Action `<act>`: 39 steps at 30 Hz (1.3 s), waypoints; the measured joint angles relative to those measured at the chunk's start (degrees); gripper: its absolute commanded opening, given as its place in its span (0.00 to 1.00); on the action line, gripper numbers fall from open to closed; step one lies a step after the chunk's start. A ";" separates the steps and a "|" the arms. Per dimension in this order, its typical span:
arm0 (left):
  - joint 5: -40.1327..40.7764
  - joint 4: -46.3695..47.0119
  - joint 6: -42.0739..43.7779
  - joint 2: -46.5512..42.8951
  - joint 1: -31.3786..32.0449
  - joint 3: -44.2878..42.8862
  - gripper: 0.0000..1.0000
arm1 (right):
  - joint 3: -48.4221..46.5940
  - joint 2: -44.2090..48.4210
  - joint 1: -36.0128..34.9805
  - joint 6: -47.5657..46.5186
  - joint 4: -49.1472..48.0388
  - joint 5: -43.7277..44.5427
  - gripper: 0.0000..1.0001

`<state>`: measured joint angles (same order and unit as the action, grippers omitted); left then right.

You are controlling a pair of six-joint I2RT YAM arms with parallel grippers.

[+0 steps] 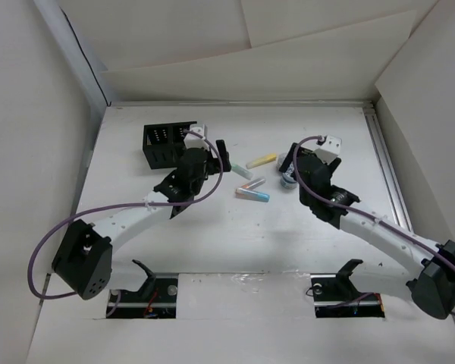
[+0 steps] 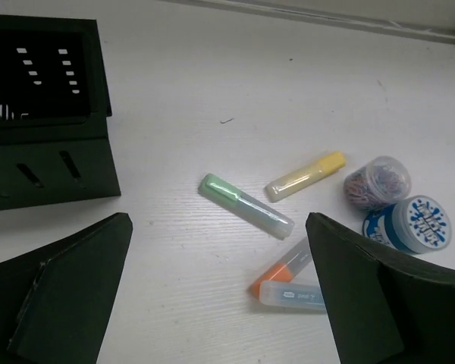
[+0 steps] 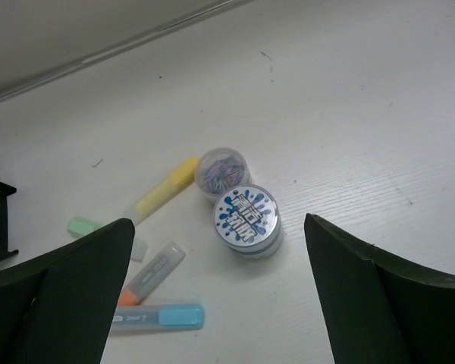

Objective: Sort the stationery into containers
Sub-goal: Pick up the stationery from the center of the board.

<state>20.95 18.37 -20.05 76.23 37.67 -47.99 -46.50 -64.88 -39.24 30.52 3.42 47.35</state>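
The black organizer (image 1: 164,141) stands at the back left and shows in the left wrist view (image 2: 45,136). Yellow (image 1: 261,161), pale green (image 1: 239,170), orange-ended (image 1: 251,184) and blue-ended (image 1: 255,196) markers lie mid-table. Two small round tubs (image 1: 288,180) sit to their right. My left gripper (image 1: 220,158) is open and empty, hovering left of the markers (image 2: 218,227), with the green marker (image 2: 246,206) ahead of it. My right gripper (image 1: 290,163) is open and empty above the blue-lidded tub (image 3: 247,220), with the clip tub (image 3: 223,171) behind that.
White walls enclose the table on the left, back and right, with a rail (image 1: 387,167) along the right edge. In the left wrist view the yellow marker (image 2: 305,176), clip tub (image 2: 377,182) and blue-lidded tub (image 2: 408,224) lie to the right.
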 measured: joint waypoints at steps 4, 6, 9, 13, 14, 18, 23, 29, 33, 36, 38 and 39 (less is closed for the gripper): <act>2.01 1.38 0.13 -1.38 3.50 0.02 1.00 | -2.05 1.46 1.03 0.39 2.67 0.26 1.00; 4.83 1.86 0.63 -1.11 6.03 -0.46 1.00 | -3.63 3.69 1.31 0.46 2.97 0.31 0.92; 8.28 2.25 2.43 0.59 13.27 -1.92 1.00 | -6.47 7.30 1.33 0.02 2.99 0.76 0.48; 9.40 2.86 3.48 4.11 17.66 -4.26 1.00 | -8.46 10.60 1.33 -0.26 2.84 2.14 0.03; 9.25 2.95 3.50 4.92 17.70 -4.52 1.00 | -8.66 11.23 1.33 -0.24 3.26 2.60 0.00; 3.80 3.78 3.41 8.94 17.05 -6.21 1.00 | -9.35 13.09 1.36 -0.24 5.79 4.13 0.16; -4.81 3.56 2.32 18.25 17.11 -14.36 0.26 | -10.86 14.95 2.05 -1.27 7.76 5.09 0.75; -9.49 -0.79 1.79 28.94 17.79 -24.48 0.78 | -11.78 15.37 4.07 -2.25 8.28 3.89 0.92; -9.62 -4.81 1.73 34.45 18.53 -30.23 0.84 | -11.78 15.37 5.31 -2.43 8.59 1.42 0.98; -9.07 -7.54 2.12 38.10 19.39 -34.45 0.87 | -11.78 15.17 5.97 -2.60 8.61 -0.13 0.99; -8.87 -9.46 2.32 40.26 19.80 -37.33 0.87 | -11.78 14.95 6.21 -2.69 8.61 -1.03 0.99; -8.79 -10.08 2.45 41.27 20.00 -38.64 0.87 | -11.78 14.86 6.21 -2.69 8.61 -1.40 0.99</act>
<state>12.16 8.29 -17.61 117.49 57.67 -86.63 -58.28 -50.02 -33.04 27.83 12.03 45.95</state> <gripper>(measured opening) 0.873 0.989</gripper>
